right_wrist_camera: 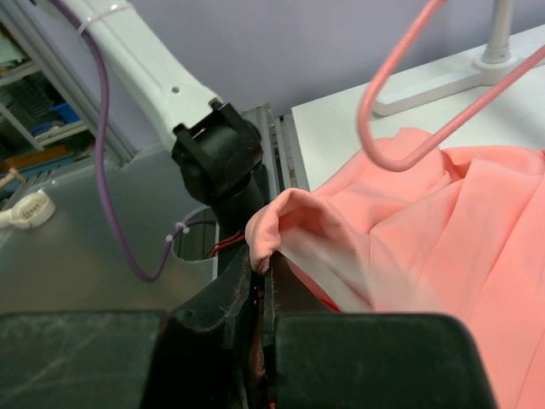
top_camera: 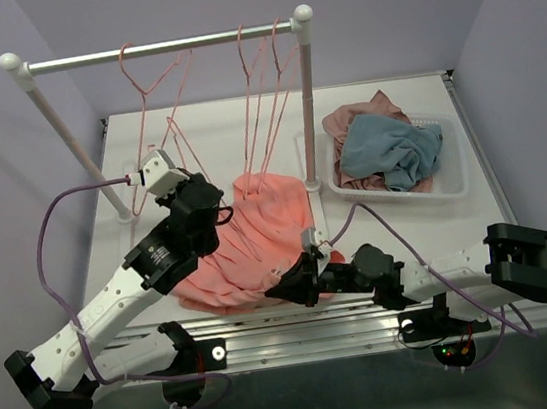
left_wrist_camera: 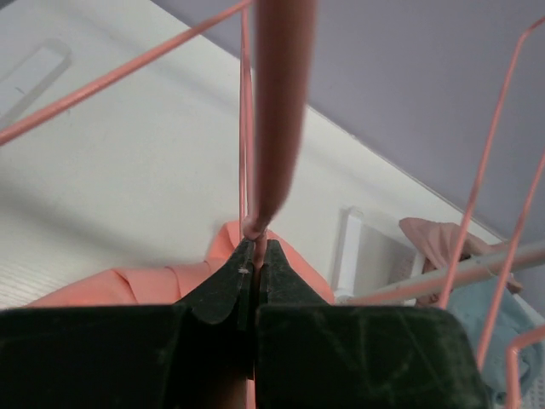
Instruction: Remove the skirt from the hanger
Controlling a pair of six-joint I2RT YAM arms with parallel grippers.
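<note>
Left gripper [left_wrist_camera: 255,249] is pinched tight on the pink hanger [left_wrist_camera: 277,111] wire, just in front of the clothes rail [top_camera: 162,48], below its middle. I can see the skirt [top_camera: 249,248] heaped on the table [top_camera: 392,108] in front of that rail, its top reaching up toward the hanging wires. My right gripper [right_wrist_camera: 262,266] is clamped on a folded edge of the skirt, on the side farthest from the rail.
</note>
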